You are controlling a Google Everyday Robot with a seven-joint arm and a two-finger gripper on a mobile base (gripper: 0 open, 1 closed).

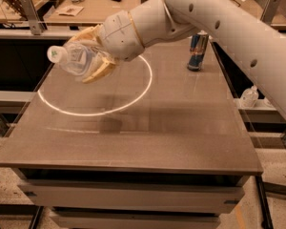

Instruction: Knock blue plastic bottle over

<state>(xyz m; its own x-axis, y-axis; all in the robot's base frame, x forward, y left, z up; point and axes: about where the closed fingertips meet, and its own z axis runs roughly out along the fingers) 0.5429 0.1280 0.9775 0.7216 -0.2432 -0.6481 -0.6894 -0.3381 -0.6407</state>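
Note:
The blue plastic bottle (75, 59) is clear and pale, with a white cap (54, 54) pointing left. It is held in the air over the left part of the table, tipped almost onto its side. My gripper (91, 57) is shut on the bottle's body; one tan finger (99, 70) shows below it and another above. The white arm (219, 18) comes in from the upper right. The bottle's shadow lies on the table beneath it.
A blue-and-silver drink can (198, 50) stands upright at the back right of the brown table (148, 137). A bright ring of light (93, 112) lies on the left half of the tabletop. Desks with clutter stand behind, and a small spray bottle (250, 97) sits on a shelf at the right.

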